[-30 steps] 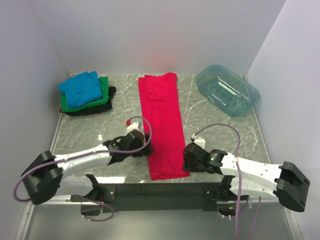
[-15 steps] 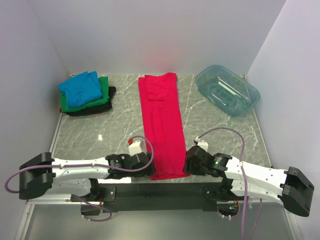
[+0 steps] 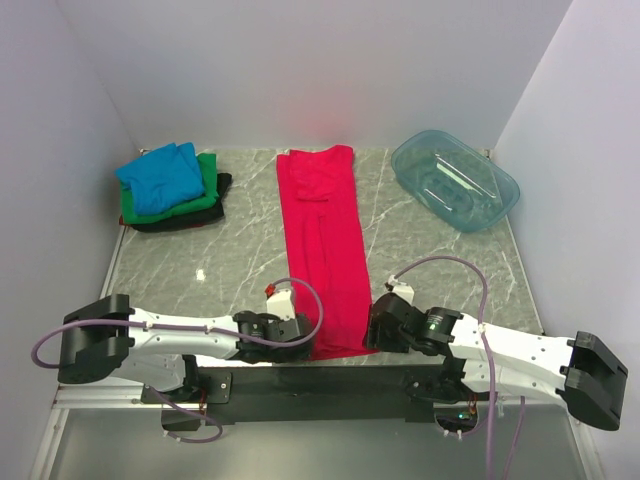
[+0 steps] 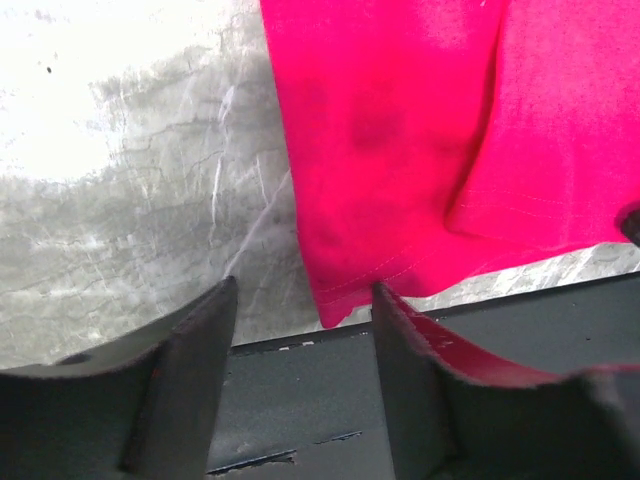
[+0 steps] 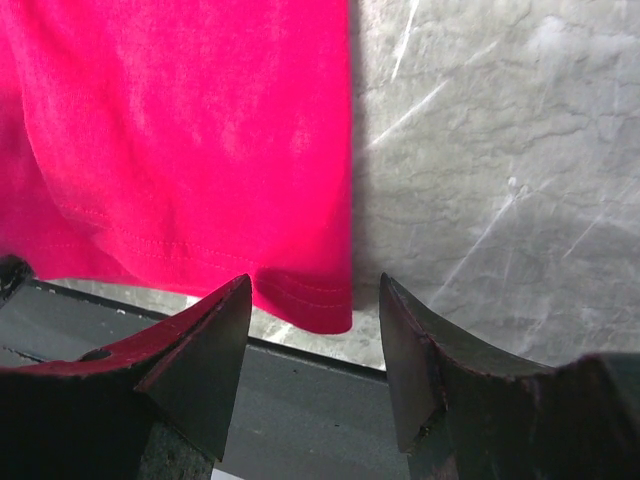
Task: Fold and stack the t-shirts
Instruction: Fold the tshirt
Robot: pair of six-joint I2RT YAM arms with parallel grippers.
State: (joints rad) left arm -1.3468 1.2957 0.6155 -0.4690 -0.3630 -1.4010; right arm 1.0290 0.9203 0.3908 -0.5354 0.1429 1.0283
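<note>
Close to the arms, the left gripper (image 4: 304,290) and the right gripper (image 5: 315,282) have their jaws apart and hold nothing. Each sits at a near corner of the long, bright red-pink cloth t-shirt (image 3: 322,240), lying flat on the grey marble table (image 3: 230,260). The hem is at the table's edge. A finger might bump that edge, or pinch one layer only, and the fold would go crooked. Far back left, the soft blue t-shirt (image 3: 160,175) tops the pile.

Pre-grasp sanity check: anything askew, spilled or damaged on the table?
Nothing spilled or damaged. The red-pink t-shirt lies as a long strip, slightly slanted, its near hem at the edge of the table. The far-left stack is untidy: blue tee rumpled, green tee and black tee sticking out beneath.
</note>
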